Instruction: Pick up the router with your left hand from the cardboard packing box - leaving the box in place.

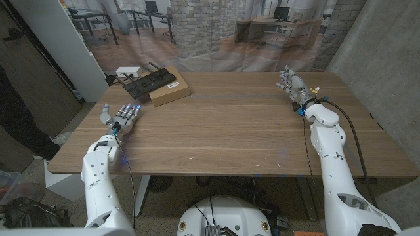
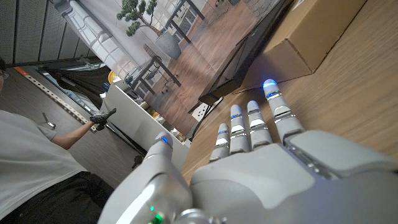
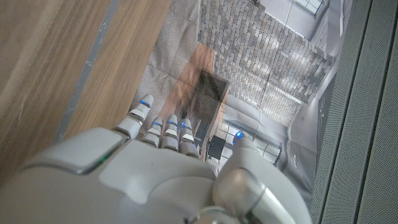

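Your left hand (image 1: pixel 123 117) sits near the tabletop's left edge with its fingers straight, slightly apart and holding nothing, and they already point toward the far left corner where the work is. The router (image 1: pixel 148 82), a flat black slab, lies there on the cardboard packing box (image 1: pixel 170 90), overhanging the box toward the far left corner. Its long axis runs on a diagonal, from the left edge up toward the far edge, roughly across your line of approach. In the left wrist view the fingertips (image 2: pixel 269 87) stand just short of the box (image 2: pixel 323 31), with the router (image 2: pixel 245 53) showing as a dark edge past it. Your right hand (image 1: pixel 291 84) is by the far right corner, fingers extended and empty, well apart from the box, so the left is by far the nearer. A small white device (image 1: pixel 128 71) sits just beside the router near the far edge. You cannot tell from these views how much of the router rests on the cardboard, nor how thick it is. A person's arm (image 2: pixel 74 132) shows beyond the table in the left wrist view.
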### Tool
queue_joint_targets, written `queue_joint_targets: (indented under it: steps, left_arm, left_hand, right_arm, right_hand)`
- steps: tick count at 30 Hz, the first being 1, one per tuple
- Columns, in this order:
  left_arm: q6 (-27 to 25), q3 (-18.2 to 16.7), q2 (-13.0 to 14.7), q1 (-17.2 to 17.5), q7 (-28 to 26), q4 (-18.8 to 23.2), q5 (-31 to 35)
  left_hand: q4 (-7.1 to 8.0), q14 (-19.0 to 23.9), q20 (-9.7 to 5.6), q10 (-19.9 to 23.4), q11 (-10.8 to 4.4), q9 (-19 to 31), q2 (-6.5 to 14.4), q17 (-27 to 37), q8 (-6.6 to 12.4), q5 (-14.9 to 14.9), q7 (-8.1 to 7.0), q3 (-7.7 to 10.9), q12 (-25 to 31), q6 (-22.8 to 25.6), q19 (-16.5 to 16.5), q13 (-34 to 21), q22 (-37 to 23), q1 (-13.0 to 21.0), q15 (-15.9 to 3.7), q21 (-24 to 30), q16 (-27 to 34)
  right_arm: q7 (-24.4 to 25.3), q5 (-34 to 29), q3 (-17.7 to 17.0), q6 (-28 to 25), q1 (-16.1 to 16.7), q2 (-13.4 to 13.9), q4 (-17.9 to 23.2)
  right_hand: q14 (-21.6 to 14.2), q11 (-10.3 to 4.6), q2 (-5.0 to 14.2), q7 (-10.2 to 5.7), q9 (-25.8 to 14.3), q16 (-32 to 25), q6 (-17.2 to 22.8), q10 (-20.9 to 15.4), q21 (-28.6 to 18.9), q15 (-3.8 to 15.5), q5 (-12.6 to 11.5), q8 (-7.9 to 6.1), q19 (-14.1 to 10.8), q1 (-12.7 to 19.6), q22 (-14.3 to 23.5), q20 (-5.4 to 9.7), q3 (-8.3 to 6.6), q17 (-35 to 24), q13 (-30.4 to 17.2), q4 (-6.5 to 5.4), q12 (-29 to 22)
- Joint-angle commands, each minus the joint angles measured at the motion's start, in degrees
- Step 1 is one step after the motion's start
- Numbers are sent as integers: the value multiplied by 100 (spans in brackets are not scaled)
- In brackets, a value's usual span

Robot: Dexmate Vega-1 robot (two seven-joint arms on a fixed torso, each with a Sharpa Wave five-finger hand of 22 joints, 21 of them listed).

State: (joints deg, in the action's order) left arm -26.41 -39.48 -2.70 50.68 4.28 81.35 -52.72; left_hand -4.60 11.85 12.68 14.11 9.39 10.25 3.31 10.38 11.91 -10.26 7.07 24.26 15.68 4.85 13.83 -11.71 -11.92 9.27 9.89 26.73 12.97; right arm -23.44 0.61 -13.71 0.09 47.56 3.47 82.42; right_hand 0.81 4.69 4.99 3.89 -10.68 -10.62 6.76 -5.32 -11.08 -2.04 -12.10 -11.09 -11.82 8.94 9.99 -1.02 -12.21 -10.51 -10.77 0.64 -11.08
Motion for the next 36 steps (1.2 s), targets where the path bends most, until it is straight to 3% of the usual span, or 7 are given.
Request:
queue_joint_targets:
  steps: [1,21,36]
  left_arm:
    - [152,11,140,-148,-110,-326,-6]
    - [293,170,427,-601,55,-811,200]
    - [399,218,609,-1066,70,-1439,421]
  left_hand:
    - [-69,62,-13,93,-21,22,-40,9,19,28,268,18,45,76,60,-11,7,85,-32,8,-10]
    - [-267,201,-20,212,-96,22,-216,3,19,16,174,12,34,177,236,-7,32,252,-136,17,-25]
    - [-330,236,-18,261,-104,23,-303,3,9,5,261,-8,24,214,331,-6,42,308,-147,23,-45]
  right_arm:
    - [9,-22,56,-14,-77,40,-89]
    - [17,1,31,-47,-15,52,-28]
    - [-2,-14,40,-44,-22,82,-5]
  right_hand:
    - [-27,-6,-13,-21,-17,-42,40,-51,-39,-25,-30,-25,-45,-18,11,4,-10,-12,-15,21,-32]
    - [-31,-5,-17,-19,-17,-41,56,-76,-38,-26,-31,-27,-47,-29,11,-3,-6,-12,-15,21,-37]
    - [-38,2,-27,-18,-18,-42,91,-107,-38,-31,-32,-37,-50,-46,11,-9,3,-14,-15,17,-44]
